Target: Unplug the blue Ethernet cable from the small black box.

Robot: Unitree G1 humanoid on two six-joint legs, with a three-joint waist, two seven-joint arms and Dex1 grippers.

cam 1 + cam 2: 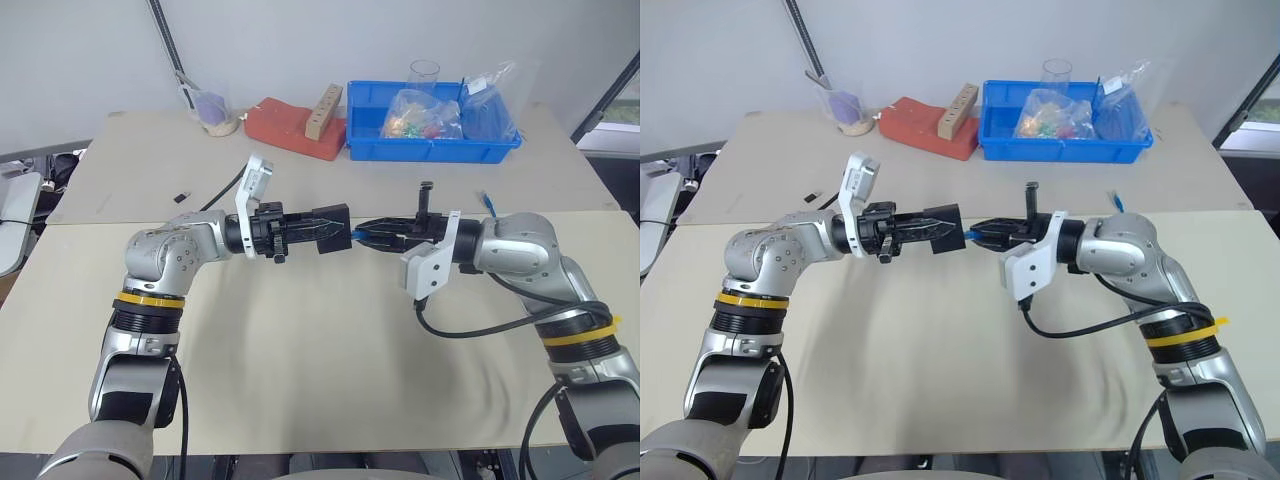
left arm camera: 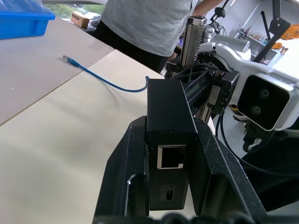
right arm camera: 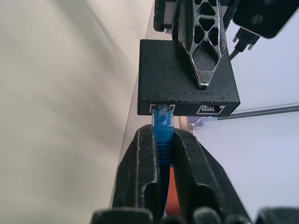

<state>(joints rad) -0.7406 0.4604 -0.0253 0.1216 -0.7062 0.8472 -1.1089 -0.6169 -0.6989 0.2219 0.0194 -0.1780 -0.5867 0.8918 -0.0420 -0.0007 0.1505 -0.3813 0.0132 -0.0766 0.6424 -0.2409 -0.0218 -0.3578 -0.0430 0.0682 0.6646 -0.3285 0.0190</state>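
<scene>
Two grippers meet in mid-air above one beige table [image 1: 300, 380]. The left gripper [image 1: 325, 230] is clamped on the one small matte black flat box [image 1: 334, 227], a finger on each broad face. The right gripper [image 3: 162, 154] pinches the blue boot of the one thin bright blue Ethernet cable [image 3: 163, 135]; its clear plug sits at one of the two ports on the box edge facing it. The cable's free end [image 1: 487, 201] lies on the table behind the right arm. One blue plastic bin [image 1: 432, 148] stands at the far edge, holding clear bags.
</scene>
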